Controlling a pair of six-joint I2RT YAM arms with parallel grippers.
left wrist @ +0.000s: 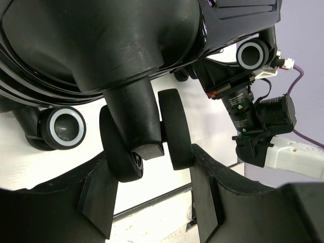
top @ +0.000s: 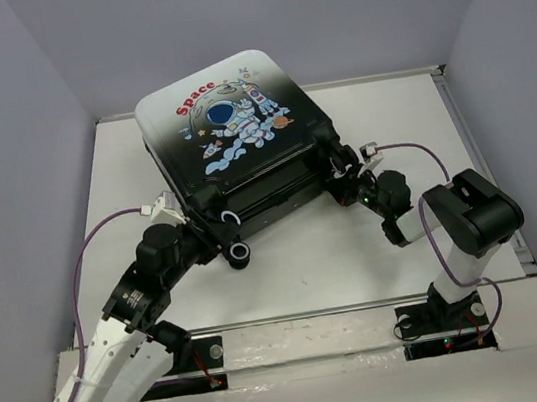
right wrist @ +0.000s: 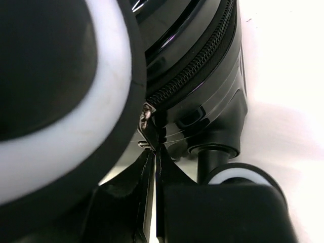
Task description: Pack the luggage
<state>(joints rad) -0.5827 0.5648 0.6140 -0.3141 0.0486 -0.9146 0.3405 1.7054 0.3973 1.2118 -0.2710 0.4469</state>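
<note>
Black-to-white hard-shell suitcase with the cartoon astronaut print (top: pixel 237 125) is lying flat on the white table (top: pixel 310 276), lid down, print up, wheel end toward the arm bases. Your right gripper (right wrist: pixel 153 167) is at the near-right corner with its jaws pinched together on what looks like the small silvery zipper pull (right wrist: pixel 146 117), though a wheel crowds that view, so I'm not 100% sure. Your left gripper (left wrist: pixel 152 202) is at the near-left corner, jaws apart either side of a black twin caster wheel (left wrist: pixel 172 129), clamping it. Biggest risk imo: tug the zip and the case just slides or swivels, since only your left grip on the wheel is pinning it. That thin tab could also slip out of the pinch.
</note>
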